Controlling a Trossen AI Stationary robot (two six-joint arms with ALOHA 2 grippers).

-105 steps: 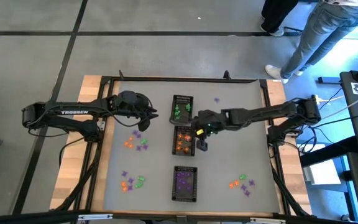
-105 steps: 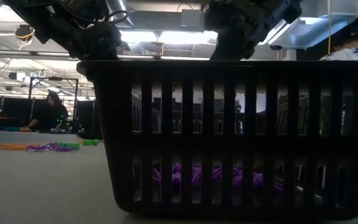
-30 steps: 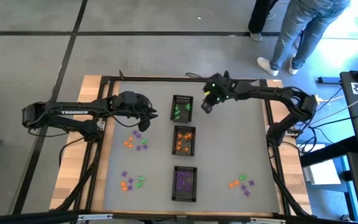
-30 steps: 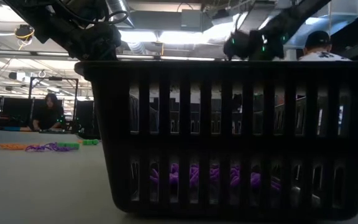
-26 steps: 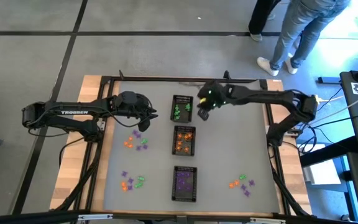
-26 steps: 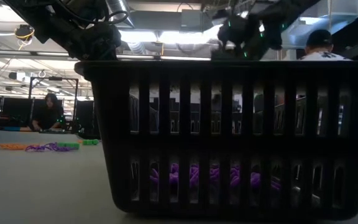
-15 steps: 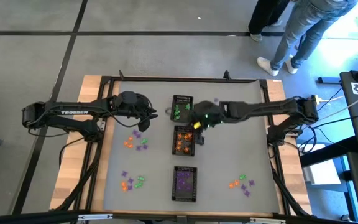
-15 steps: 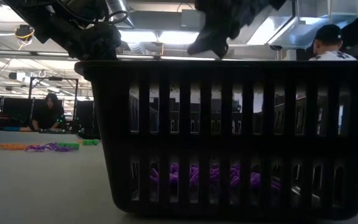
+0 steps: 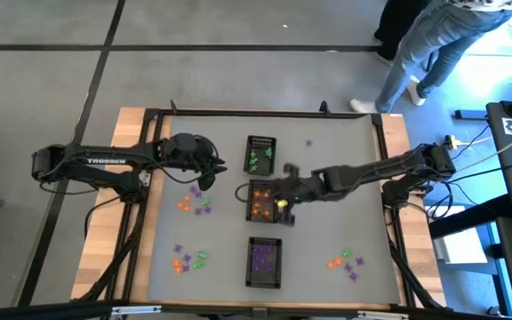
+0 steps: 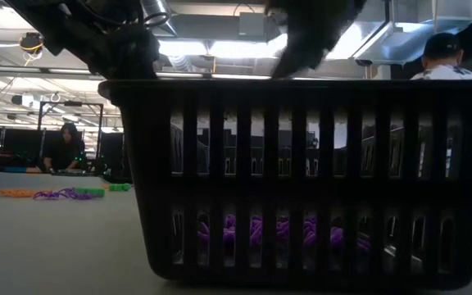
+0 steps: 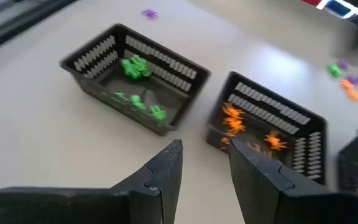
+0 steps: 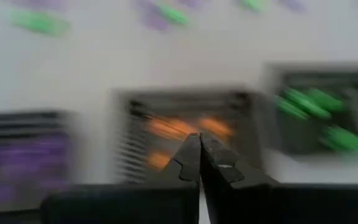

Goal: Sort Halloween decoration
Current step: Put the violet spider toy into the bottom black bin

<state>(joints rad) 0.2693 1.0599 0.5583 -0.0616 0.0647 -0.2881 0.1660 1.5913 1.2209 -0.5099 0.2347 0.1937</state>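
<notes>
tiny orange, green, purple plastic Halloween trinkets [image 9: 194,203]: loose clusters toward table's side edges, axes unclear | right gripper [image 9: 280,204]: pinched closed, apparently empty, above middle black mesh tray [image 9: 265,200] | left gripper [image 11: 205,167]: partly apart, empty

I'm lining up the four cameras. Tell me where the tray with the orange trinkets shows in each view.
High view: orange tray, middle of three, under the right gripper.
Low view: not visible; the purple tray fills the front.
Left wrist view: right of centre.
Right wrist view: centre, beyond the shut fingers.
Shared landmark: the green tray beside it.
</notes>
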